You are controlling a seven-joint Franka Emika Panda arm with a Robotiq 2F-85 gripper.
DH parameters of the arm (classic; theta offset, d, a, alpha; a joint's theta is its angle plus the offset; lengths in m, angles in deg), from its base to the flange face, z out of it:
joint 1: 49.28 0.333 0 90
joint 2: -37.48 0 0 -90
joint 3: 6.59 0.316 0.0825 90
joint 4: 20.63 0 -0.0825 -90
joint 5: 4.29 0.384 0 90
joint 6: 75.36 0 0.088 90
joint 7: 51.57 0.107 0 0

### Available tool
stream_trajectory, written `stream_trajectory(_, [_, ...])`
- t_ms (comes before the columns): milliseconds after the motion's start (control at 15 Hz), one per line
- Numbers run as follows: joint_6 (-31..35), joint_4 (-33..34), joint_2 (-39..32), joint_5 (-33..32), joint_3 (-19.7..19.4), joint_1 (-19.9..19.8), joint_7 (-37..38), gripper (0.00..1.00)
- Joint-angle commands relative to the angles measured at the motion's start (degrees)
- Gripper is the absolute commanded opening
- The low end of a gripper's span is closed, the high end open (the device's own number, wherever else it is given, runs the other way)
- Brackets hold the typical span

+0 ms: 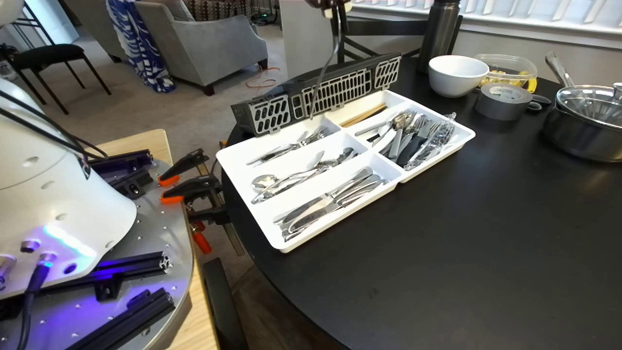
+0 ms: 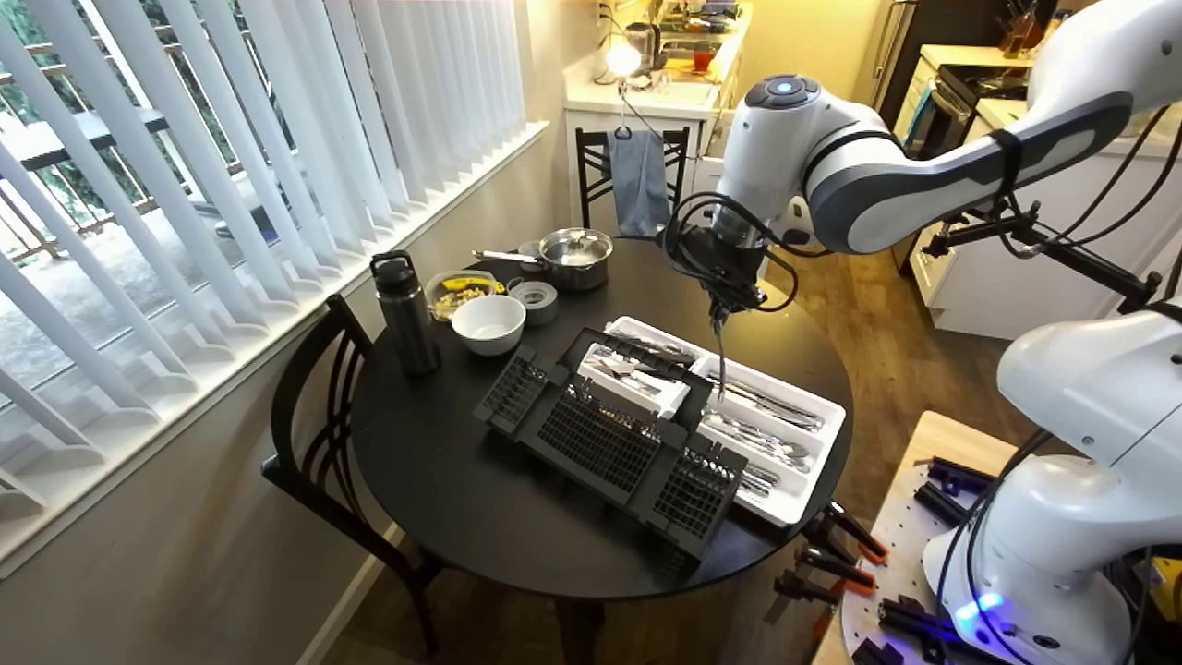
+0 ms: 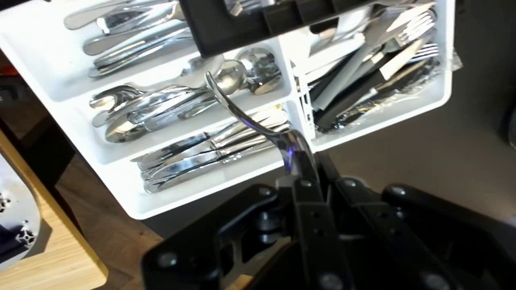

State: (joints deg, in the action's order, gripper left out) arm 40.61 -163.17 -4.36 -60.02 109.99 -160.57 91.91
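Wrist view: gripping a metal utensil [image 3: 254,124] in the claw [image 3: 313,166] over the white tray [image 3: 52,72]. Likely at the positioning step; next, lower clear of the black rack [image 3: 219,30].

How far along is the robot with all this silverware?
Done so far: knives, spoons and forks lie in compartments of the white tray. In hand: the gripper holds one metal utensil above the tray. Left: that piece, not yet set down; whether the black basket holds more, I can't tell.
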Motion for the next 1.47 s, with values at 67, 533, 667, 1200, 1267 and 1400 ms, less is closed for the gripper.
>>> stream_trajectory(67, [-0.1,1.5,0.9,6.6,-6.3,4.6,-6.6,0.03])
stream_trajectory(533, [-4.8,4.8,9.1,14.3,-11.6,9.6,-20.7,0.03])
stream_trajectory(667, [-4.9,5.3,12.9,15.1,-13.5,11.6,-23.0,0.03])
stream_trajectory(1200, [-4.4,6.1,21.5,15.1,-23.0,23.5,-23.6,0.03])
stream_trajectory(1267, [-4.3,6.3,22.4,15.0,-24.0,24.8,-23.7,0.03])
stream_trajectory(1400, [-4.7,6.6,23.1,14.9,-26.0,27.4,-23.4,0.05])
